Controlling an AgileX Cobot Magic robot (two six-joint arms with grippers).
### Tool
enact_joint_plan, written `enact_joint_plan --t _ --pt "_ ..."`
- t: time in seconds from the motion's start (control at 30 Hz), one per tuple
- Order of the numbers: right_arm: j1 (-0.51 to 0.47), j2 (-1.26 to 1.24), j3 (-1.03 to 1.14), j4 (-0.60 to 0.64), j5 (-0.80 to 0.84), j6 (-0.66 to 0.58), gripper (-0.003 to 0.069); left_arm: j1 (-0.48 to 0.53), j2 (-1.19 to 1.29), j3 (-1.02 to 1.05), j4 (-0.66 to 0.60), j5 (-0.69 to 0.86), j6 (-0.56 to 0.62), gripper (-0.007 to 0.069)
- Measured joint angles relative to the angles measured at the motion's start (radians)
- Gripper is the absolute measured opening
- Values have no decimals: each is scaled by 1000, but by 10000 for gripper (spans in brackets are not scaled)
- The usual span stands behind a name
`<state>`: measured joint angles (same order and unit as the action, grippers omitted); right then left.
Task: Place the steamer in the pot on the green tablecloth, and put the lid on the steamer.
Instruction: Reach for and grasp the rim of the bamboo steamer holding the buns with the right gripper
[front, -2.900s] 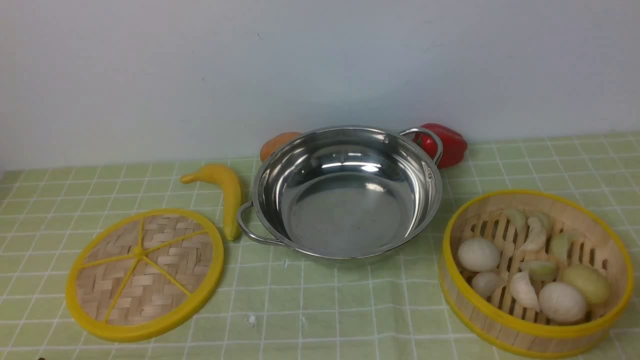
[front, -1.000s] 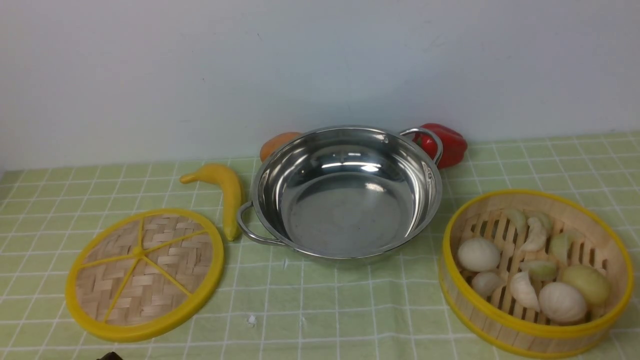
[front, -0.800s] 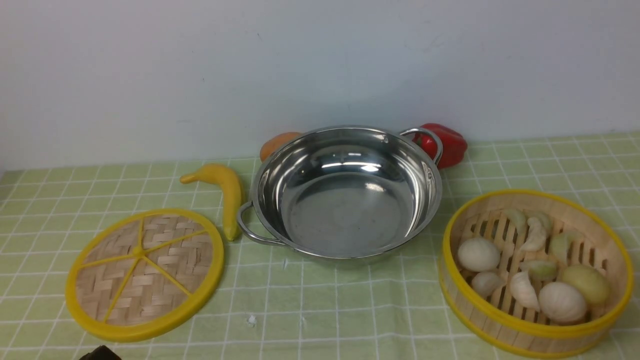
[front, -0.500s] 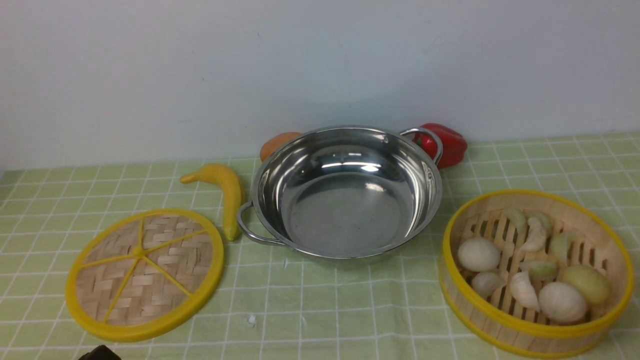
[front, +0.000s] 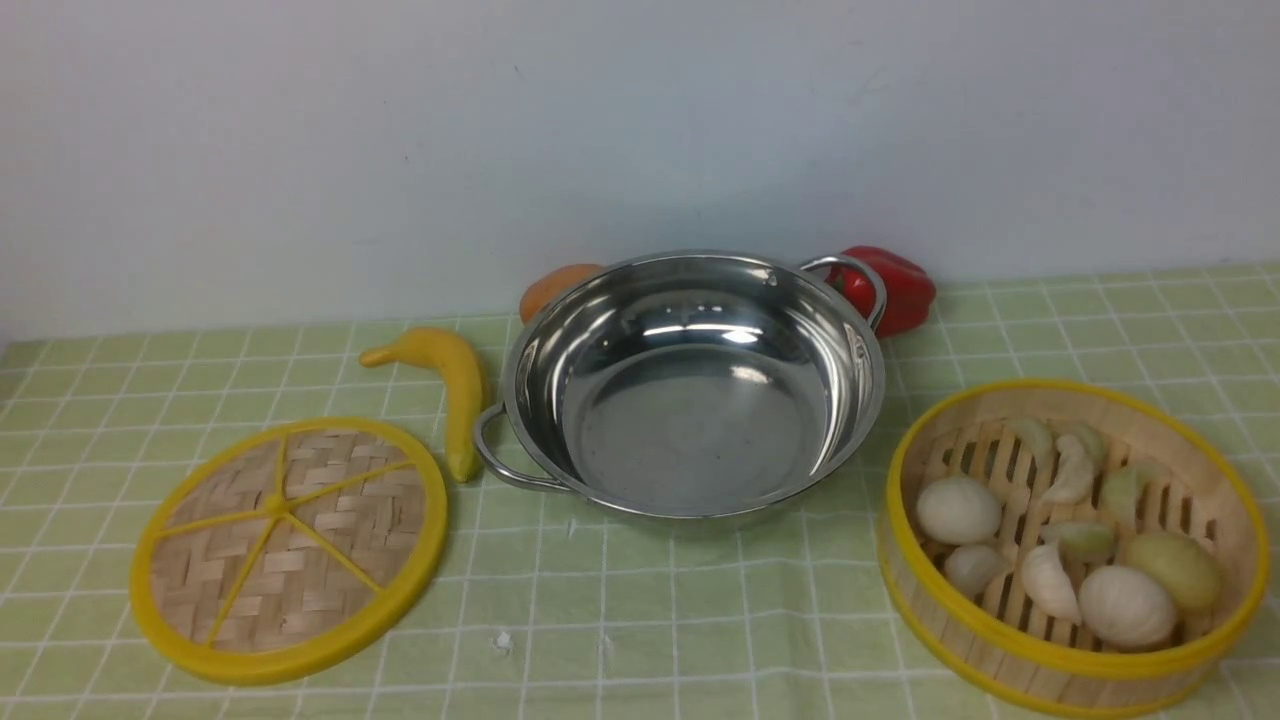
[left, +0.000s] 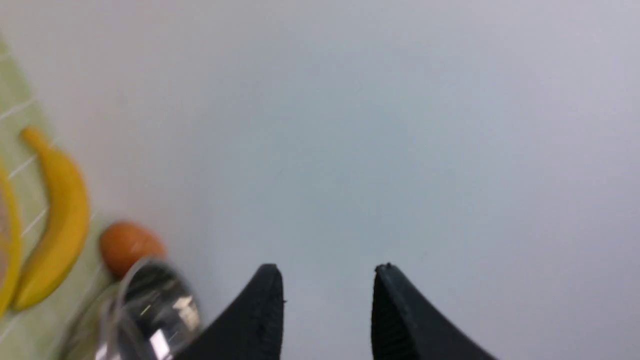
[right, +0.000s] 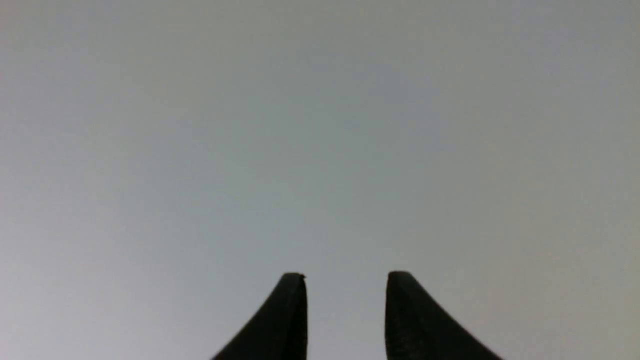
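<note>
While holding left claw and right claw apart and empty, finds steamer on the green tablecloth, right of the pot, nearer the right arm; finds lid lying left.

Items counted, as found:

One pot. One steamer. One lid. One tablecloth. One banana. One red pepper. One orange fruit, partly hidden.

Inside the steamer: three round white buns, one round pale green bun, and several dumplings, white and pale green, overlapping too much for a firm number.

Two grippers: one left gripper and one right gripper, each showing two jaws.
</note>
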<state>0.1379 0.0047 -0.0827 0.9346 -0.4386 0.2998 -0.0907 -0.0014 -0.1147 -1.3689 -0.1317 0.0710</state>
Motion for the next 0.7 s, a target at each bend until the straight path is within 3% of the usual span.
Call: enact_joint_plan --t 0.1,0.17,0.3,0.43,0.47,0.5,0.57,0.7 --pt "0 6 -87 -105 -243 -128 242 0 -1 -105 19 -166 2 243" --pt "0 15 -123 -146 -297 -181 242 0 2 -143 59 -217 2 243" --pt "0 92 -245 -255 -313 -433 242 0 67 -230 317 -322 4 243" --pt "0 231 -381 -258 -129 -737 242 0 201 -291 704 -297 12 243" --pt "0 239 -387 -255 -115 -750 242 0 216 -293 743 -290 12 243" --pt "0 289 -426 -232 8 -834 242 0 272 -313 876 -220 12 243" --pt "0 367 -468 -181 147 -930 242 0 351 -335 1027 -101 11 243" --pt "0 530 -495 -47 393 -1012 242 0 555 -362 1227 229 8 243"
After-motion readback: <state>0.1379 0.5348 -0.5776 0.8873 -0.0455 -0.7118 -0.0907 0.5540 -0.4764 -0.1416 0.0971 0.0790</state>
